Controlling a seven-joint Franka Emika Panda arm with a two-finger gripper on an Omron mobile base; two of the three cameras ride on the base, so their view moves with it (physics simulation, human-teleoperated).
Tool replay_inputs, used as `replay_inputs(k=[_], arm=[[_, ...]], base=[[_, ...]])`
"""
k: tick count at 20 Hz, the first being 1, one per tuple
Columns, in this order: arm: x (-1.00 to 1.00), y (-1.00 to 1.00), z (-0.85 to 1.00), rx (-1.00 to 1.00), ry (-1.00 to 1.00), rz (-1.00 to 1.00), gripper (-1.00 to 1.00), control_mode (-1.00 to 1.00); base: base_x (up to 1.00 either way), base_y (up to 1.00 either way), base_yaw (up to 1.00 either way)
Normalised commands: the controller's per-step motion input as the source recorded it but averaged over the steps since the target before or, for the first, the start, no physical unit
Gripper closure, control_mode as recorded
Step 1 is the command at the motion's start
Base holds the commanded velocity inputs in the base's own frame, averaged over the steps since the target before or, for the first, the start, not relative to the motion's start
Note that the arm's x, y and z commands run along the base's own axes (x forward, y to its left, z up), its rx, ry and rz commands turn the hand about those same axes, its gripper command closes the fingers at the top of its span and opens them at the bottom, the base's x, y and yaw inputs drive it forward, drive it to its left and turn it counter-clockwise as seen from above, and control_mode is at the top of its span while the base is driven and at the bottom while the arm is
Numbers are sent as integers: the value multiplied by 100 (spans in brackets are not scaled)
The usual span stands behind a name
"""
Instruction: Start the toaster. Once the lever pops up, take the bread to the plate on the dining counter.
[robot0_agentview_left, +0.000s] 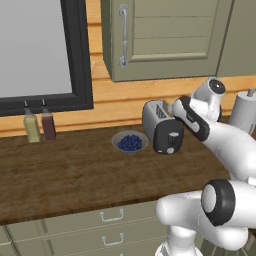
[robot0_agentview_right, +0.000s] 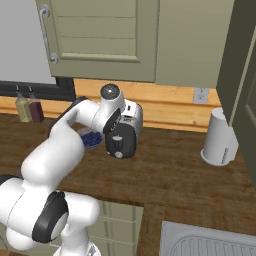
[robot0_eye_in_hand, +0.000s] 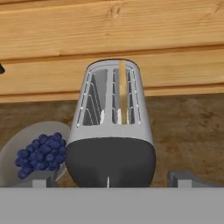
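A wood-plank wall and pale green cupboards back a dark wooden table (robot0_agentview_left: 65, 175), where the toaster (robot0_agentview_left: 162, 129) stands near the wall with its black end face turned outward. A bowl of blueberries (robot0_agentview_left: 129, 143) sits just beside it on the left, two small bottles (robot0_agentview_left: 40, 125) stand further left under the window, and a white paper towel roll (robot0_agentview_right: 219, 137) stands well apart to the right.

The gripper (robot0_eye_in_hand: 109, 183) hangs just above and in front of the toaster, its jaws spread wide with nothing between them; in the hand view one fingertip rises on each side of the black end face. The bread (robot0_eye_in_hand: 123, 92) stands on edge in the right-hand slot, seen as a thin tan strip. The lever (robot0_agentview_left: 171, 135) is a small pale tab on the end face, below the jaws and roughly centred between them.

The risk from here, as I judge it, is a miss on that tab: it is small, and wide jaws coming down could straddle it, or strike the round knob (robot0_agentview_left: 170, 150) below it. A push off-centre could also shove the light toaster back or into the bowl.
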Motion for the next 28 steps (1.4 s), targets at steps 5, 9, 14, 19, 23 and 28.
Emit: replay_inputs(k=[5,9,14,19,23,28], arm=[[60,0,-23,1,8,0,-100,-100],[42,0,-22,0,0,0,-100,-100],[23,0,-33,0,0,0,-100,-100],[22,-3,-27,0,0,0,-100,-100],[22,-10,-16,0,0,0,-100,-100],[14,-11,-12,0,0,0,-100,-100]], base=[[0,0,0],[0,0,0],[0,0,0],[0,0,0],[0,0,0],[0,0,0]])
